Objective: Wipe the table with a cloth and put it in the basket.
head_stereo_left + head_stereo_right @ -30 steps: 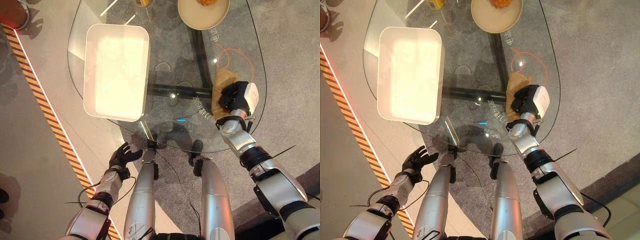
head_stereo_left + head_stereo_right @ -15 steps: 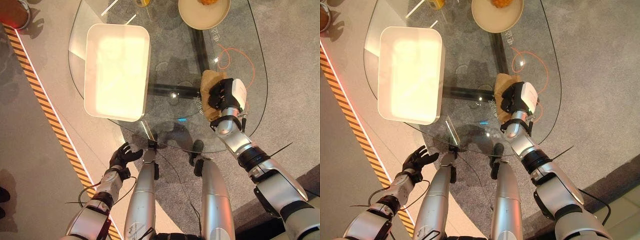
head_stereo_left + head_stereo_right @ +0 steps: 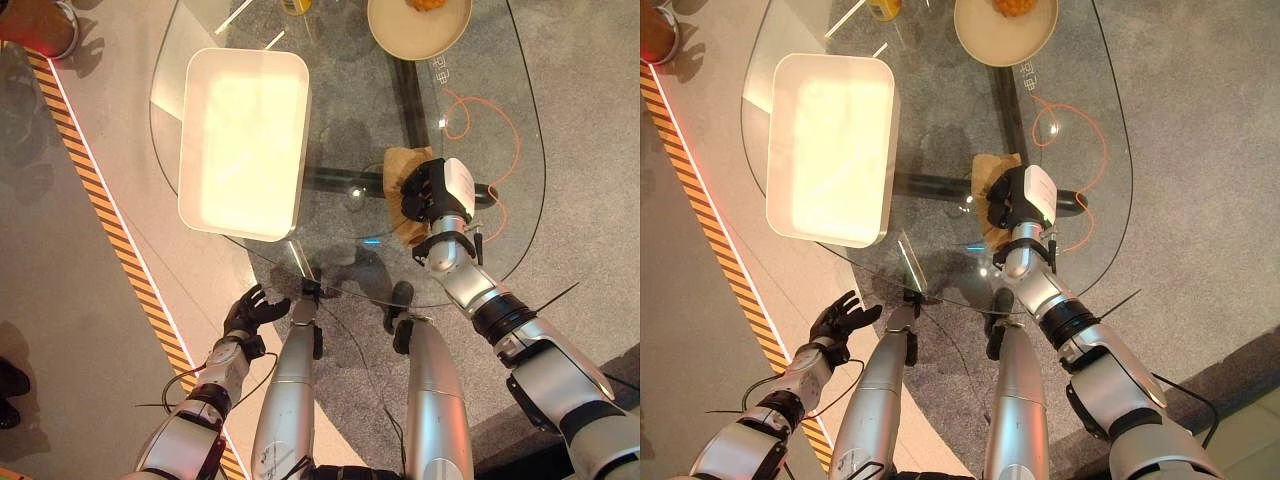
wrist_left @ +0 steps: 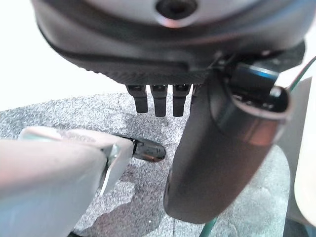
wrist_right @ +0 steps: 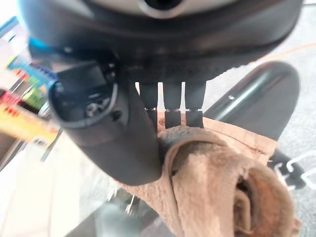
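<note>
Right hand slid cloth leftward | fingers curled on it

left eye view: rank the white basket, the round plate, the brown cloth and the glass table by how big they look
1. glass table, largest.
2. white basket.
3. round plate, cut off by the view's edge, so its full size is unsure.
4. brown cloth, smallest, partly covered by the right hand.

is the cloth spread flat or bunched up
Bunched up: in the right wrist view the tan cloth rises in thick folds under the right hand on the glass table.
</note>
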Controlling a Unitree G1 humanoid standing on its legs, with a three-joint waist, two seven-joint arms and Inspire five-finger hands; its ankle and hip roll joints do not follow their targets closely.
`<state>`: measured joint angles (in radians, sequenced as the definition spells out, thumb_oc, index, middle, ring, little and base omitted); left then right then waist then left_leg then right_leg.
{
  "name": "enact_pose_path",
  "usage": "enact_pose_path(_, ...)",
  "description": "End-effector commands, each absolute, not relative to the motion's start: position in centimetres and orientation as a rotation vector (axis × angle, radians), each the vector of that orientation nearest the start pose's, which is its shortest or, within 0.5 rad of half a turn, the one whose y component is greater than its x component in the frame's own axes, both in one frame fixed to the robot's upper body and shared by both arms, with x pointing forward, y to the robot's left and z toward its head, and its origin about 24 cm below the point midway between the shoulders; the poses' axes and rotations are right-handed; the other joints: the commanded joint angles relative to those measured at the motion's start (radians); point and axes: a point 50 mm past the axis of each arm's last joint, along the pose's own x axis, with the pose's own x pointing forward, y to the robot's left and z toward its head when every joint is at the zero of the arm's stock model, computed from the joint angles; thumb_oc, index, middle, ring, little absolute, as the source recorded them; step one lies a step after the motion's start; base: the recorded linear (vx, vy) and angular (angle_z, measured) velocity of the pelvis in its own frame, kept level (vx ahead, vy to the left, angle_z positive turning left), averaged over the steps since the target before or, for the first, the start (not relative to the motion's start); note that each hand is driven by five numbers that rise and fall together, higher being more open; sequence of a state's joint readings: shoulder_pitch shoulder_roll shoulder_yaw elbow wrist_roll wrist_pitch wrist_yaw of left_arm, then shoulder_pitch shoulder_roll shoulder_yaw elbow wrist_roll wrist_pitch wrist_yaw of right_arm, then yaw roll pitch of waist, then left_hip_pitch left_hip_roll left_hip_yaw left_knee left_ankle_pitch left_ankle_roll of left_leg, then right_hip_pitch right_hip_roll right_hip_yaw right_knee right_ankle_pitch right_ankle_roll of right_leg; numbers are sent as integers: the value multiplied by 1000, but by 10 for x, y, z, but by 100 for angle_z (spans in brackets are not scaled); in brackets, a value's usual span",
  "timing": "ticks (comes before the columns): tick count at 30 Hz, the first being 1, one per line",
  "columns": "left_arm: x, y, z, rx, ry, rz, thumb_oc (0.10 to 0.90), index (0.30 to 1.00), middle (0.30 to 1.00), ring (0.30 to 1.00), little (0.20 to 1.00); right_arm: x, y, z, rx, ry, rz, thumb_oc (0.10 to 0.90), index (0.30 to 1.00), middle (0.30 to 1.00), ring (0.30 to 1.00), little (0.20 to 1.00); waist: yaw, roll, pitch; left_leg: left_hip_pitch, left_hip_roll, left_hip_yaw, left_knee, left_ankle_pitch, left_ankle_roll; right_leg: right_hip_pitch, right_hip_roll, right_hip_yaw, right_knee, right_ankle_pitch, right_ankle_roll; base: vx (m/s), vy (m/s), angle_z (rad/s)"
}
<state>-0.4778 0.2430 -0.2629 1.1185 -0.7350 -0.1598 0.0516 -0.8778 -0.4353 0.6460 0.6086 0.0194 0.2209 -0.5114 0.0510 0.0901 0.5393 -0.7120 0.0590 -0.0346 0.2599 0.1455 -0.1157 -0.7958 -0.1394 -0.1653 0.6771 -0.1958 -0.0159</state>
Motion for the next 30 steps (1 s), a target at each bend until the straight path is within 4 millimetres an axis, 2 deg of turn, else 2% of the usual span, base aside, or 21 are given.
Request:
enact_pose_path(1,288,196,-60,-258,513,200,800,900,900,900,900,377,-73,195,-785,-471,16,100,300,300,300,200,-2,29,-19,1,-104,83,117,-125,83,9,44,25,-189,131,35,0,0,0)
enact_pose_path(10,287,192,-61,-261,519,189,800,900,900,900,900,371,-57,194,-813,-494,125,100,300,300,300,200,0,36,-19,3,-107,86,115,-120,82,6,40,25,-186,131,33,0,0,0)
enact_pose_path(18,287,192,-61,-259,522,185,800,900,900,900,900,370,-54,191,-825,-496,147,100,300,300,300,200,1,37,-19,5,-107,86,113,-117,82,7,37,23,-188,134,34,2,1,3)
enact_pose_path(26,289,192,-60,-259,521,184,800,900,900,900,900,373,-61,195,-826,-498,94,100,300,300,300,200,3,36,-19,3,-105,89,115,-117,83,5,33,21,-188,137,35,0,0,0)
enact_pose_path(30,288,193,-61,-258,523,185,800,900,900,900,900,378,-74,200,-805,-498,-2,100,300,300,300,200,3,36,-19,2,-104,87,119,-118,83,5,34,21,-186,140,36,0,0,0)
